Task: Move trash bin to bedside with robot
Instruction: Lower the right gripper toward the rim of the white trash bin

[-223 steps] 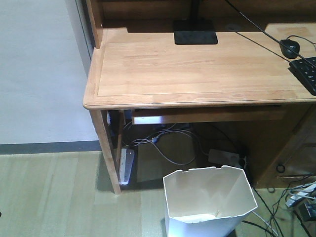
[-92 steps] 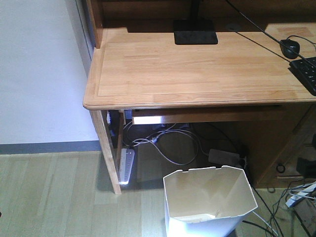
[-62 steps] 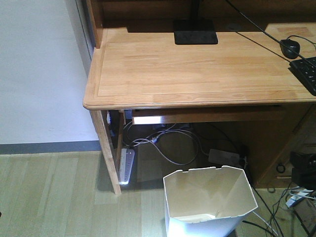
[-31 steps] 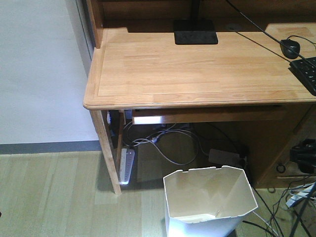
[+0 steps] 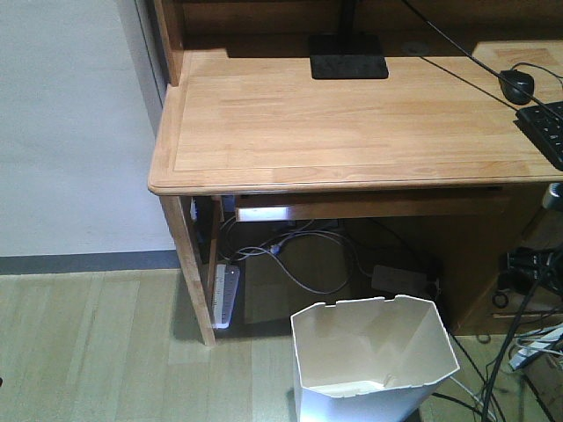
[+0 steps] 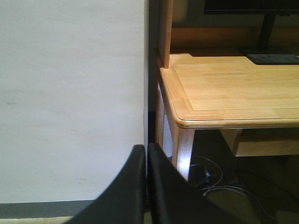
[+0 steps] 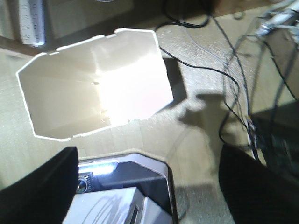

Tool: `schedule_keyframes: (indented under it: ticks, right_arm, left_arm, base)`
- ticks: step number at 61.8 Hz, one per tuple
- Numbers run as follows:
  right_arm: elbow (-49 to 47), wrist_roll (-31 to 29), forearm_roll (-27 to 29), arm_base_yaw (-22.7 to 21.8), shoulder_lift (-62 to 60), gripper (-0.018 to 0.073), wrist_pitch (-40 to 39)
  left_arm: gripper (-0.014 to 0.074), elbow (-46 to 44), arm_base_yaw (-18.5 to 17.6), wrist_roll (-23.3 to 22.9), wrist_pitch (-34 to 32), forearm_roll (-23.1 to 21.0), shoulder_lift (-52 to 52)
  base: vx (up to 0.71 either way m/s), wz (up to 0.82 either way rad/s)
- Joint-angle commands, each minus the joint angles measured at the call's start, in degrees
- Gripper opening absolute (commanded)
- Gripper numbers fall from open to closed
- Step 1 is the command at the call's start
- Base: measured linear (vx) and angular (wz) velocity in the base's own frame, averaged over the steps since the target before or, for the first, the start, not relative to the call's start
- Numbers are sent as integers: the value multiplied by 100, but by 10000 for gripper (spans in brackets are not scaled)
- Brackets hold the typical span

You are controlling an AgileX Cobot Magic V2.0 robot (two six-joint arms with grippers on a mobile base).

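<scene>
Pressed flat together, the two black fingers (image 6: 133, 186) of the left gripper (image 6: 145, 148) hold nothing. They hang in the air in front of a plain white wall (image 6: 70, 93), just beside the rounded corner of a light wooden desk (image 6: 224, 93).

The right gripper (image 7: 147, 156) is spread wide and also holds nothing. In its own camera view its dark fingers (image 7: 44, 182) show only at the two bottom corners. It looks down on the trash bin (image 7: 70, 102) from above and does not touch it.

The white bin (image 5: 374, 352) stands upright on the pale wood-look floor (image 5: 88, 343), in front of the desk and just below its front edge. Its cream inside looks bare. Loose black cables (image 7: 224, 70) lie on the floor to the bin's right, and a white power strip (image 5: 225, 294) lies under the desk beside the leg.

On the desk top sit a black monitor foot (image 5: 348, 67), a black mouse (image 5: 515, 85) and the end of a black keyboard (image 5: 545, 127).
</scene>
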Motion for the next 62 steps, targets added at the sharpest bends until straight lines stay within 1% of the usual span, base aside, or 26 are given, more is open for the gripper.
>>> schedule_keyframes:
  ticks: [1, 11, 16, 29, 46, 52, 62]
  right_arm:
    - [-221, -878, 510, -74, 349, 573, -695]
    - [-313, -1192, 567, -48, 1239, 573, -1689]
    - [-505, -1334, 567, -48, 1827, 573, -1904]
    - [-1385, -1846, 567, -46, 3252, 573, -1925]
    - [-2409, -2237, 579, -35, 4733, 573, -1966]
    - [-2760, -2441, 585, 54, 5166, 573, -1940]
    - [-3220, -2445, 678, 284, 5830, 573, -2014]
  left_arm:
    - [-6, 165, -14, -45, -423, -25, -57]
    - [-6, 165, -14, -45, -423, -25, -57]
    - [-6, 165, -14, -45, -423, -25, -57]
    - [-6, 165, -14, -45, -423, -25, -57]
    - [-6, 165, -14, -45, -423, -25, -57]
    - [-6, 165, -14, -45, -423, -25, -57]
    - [-6, 165, -14, -45, -423, -25, -57]
  base:
    - [0, 0]
    - [0, 0]
    - [0, 0]
    - [0, 0]
    - [0, 0]
    - [0, 0]
    - [0, 0]
